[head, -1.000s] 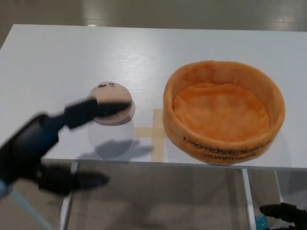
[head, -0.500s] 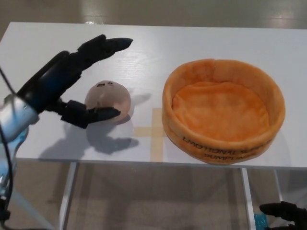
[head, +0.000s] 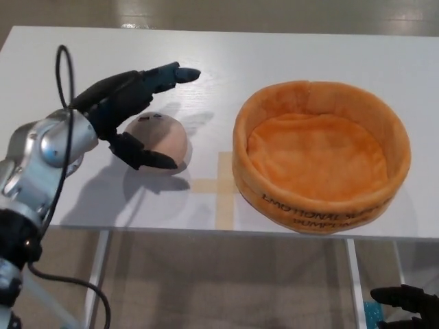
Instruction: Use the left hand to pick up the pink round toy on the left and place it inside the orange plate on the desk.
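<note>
White desk [head: 288,48] fills your view. Your left hand [head: 127,113] is spread open around the pink toy [head: 159,142], thumb in front, fingers above, holding nothing. You're at the grasp: close on it, then lift rightward into the orange plate [head: 384,137].

The scene is bright and evenly lit from above, and the white desk [head: 288,55] reads almost washed out toward its far edge. Pale glare patches sit on the glossy floor [head: 206,10] beyond it. Soft grey shadows fall toward the near side: one under the left hand [head: 130,113], spreading across the desk, and a fainter one beside the pink round toy [head: 159,140]. The orange plate [head: 321,156] is sharp enough that its printed lettering shows, partly readable. The picture is slightly soft overall, with no motion blur.
</note>
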Robot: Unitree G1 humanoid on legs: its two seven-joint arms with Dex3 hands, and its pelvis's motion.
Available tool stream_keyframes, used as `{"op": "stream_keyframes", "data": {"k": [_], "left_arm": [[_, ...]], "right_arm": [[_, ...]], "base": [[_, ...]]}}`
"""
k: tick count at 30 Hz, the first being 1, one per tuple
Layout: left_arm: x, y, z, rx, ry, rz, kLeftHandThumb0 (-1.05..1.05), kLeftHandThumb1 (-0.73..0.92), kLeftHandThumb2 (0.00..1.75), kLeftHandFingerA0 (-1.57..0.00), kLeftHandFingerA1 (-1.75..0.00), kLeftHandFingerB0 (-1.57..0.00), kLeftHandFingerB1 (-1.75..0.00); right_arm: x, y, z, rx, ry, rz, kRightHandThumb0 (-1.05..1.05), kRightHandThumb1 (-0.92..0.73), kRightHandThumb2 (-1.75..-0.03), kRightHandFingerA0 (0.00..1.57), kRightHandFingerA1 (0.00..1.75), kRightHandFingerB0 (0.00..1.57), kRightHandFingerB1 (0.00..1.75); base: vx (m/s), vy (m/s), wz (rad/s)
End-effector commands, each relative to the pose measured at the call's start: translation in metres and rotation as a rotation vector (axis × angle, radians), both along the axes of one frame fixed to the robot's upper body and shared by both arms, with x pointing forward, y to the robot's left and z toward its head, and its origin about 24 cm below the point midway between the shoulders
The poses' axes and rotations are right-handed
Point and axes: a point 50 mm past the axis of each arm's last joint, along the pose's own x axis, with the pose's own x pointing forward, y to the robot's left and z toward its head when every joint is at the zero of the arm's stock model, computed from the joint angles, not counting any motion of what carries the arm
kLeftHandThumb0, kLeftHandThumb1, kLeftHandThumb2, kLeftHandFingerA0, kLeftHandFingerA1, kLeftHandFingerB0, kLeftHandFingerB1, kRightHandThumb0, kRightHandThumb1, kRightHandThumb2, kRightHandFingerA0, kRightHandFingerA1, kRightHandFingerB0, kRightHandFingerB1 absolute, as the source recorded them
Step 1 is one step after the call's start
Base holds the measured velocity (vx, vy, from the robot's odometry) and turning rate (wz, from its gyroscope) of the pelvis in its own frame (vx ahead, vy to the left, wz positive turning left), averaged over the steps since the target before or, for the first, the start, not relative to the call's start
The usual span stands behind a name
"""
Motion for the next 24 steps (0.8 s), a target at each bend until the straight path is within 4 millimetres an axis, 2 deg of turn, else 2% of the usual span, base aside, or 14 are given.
{"op": "stream_keyframes", "data": {"k": [1,5,6,8,9,10,11,12,13,14,15,16,21,24], "left_arm": [[0.014,0.003,-0.020,0.335,-0.058,0.090,-0.19,0.39,0.52,0.00,-0.09,-0.12,-0.30],[0.014,0.005,-0.028,0.358,-0.052,0.089,-0.20,0.38,0.52,0.00,-0.12,-0.10,-0.31],[0.014,0.006,-0.029,0.362,-0.048,0.093,-0.22,0.34,0.64,0.00,-0.11,-0.06,-0.37],[0.014,0.008,-0.033,0.380,-0.045,0.099,-0.24,0.38,0.65,-0.04,-0.18,-0.05,-0.38],[0.014,0.009,-0.034,0.377,-0.034,0.101,-0.29,0.51,0.59,-0.22,-0.32,-0.16,-0.33],[0.014,0.010,-0.034,0.374,-0.026,0.103,-0.29,0.51,0.59,-0.22,-0.32,-0.16,-0.33],[0.014,0.010,-0.034,0.374,-0.016,0.094,-0.30,0.75,0.62,-0.58,-1.21,-0.42,-0.33],[0.014,0.010,-0.034,0.375,-0.010,0.088,-0.30,0.75,0.62,-0.58,-1.21,-0.42,-0.33],[0.016,0.010,-0.034,0.365,0.031,0.102,-0.33,0.83,0.64,-0.93,-0.76,-0.68,-0.41],[0.017,0.010,-0.034,0.359,0.048,0.110,-0.33,0.83,0.64,-0.93,-0.76,-0.68,-0.41],[0.017,0.010,-0.034,0.351,0.044,0.110,-0.33,0.82,0.76,-0.88,-1.32,-0.87,-0.79],[0.016,0.009,-0.034,0.342,0.023,0.106,-0.37,0.86,0.68,-0.64,-1.62,-0.64,-1.25],[0.017,0.008,-0.031,0.339,-0.024,0.102,-0.38,0.88,0.67,-0.61,-1.61,-0.65,-1.19],[0.017,0.007,-0.028,0.349,-0.052,0.095,-0.36,0.88,0.67,-0.65,-1.49,-0.65,-1.17]], "right_arm": [[0.000,-0.002,0.001,0.005,-0.008,0.000,-0.12,-0.67,-0.59,0.68,0.64,0.63,0.50],[0.001,-0.003,0.002,-0.004,-0.009,0.006,-0.11,-0.67,-0.59,0.68,0.64,0.63,0.50],[0.002,-0.003,0.003,-0.001,-0.012,0.006,-0.10,-0.67,-0.59,0.68,0.65,0.63,0.50],[0.002,-0.003,0.003,-0.006,-0.012,0.009,-0.12,-0.68,-0.59,0.69,0.66,0.63,0.50],[0.002,-0.003,0.003,-0.005,-0.009,0.010,-0.11,-0.68,-0.59,0.66,0.64,0.62,0.50],[0.003,-0.003,0.003,-0.004,-0.007,0.010,-0.11,-0.68,-0.59,0.66,0.64,0.62,0.50],[0.003,-0.003,0.003,-0.004,-0.006,0.011,-0.11,-0.68,-0.59,0.66,0.63,0.63,0.50],[0.003,-0.003,0.003,-0.005,-0.006,0.012,-0.11,-0.68,-0.59,0.66,0.63,0.63,0.50],[0.004,-0.003,0.003,-0.002,-0.006,0.007,-0.11,-0.68,-0.59,0.65,0.62,0.63,0.50],[0.004,-0.002,0.003,0.000,-0.006,0.005,-0.11,-0.68,-0.59,0.65,0.62,0.63,0.50],[0.004,-0.003,0.003,0.000,-0.007,0.005,-0.11,-0.68,-0.59,0.66,0.63,0.63,0.50],[0.004,-0.002,0.004,0.001,-0.013,0.006,-0.11,-0.68,-0.59,0.67,0.65,0.64,0.51],[0.006,-0.002,0.005,-0.010,-0.015,0.013,-0.12,-0.68,-0.59,0.69,0.65,0.64,0.49],[0.007,-0.002,0.005,-0.010,-0.015,0.012,-0.11,-0.68,-0.59,0.68,0.67,0.63,0.50]], "base": [[0.00,0.000,0.00],[0.00,0.000,0.00],[0.00,0.000,0.00],[0.00,0.000,0.00],[0.00,0.000,0.00],[0.00,0.000,0.00],[0.00,0.000,0.00],[0.00,0.000,0.00],[0.00,0.000,0.00],[0.00,0.000,0.00],[0.00,0.000,0.00],[0.00,0.000,0.00],[0.00,0.000,0.00],[0.00,0.000,0.00]]}}
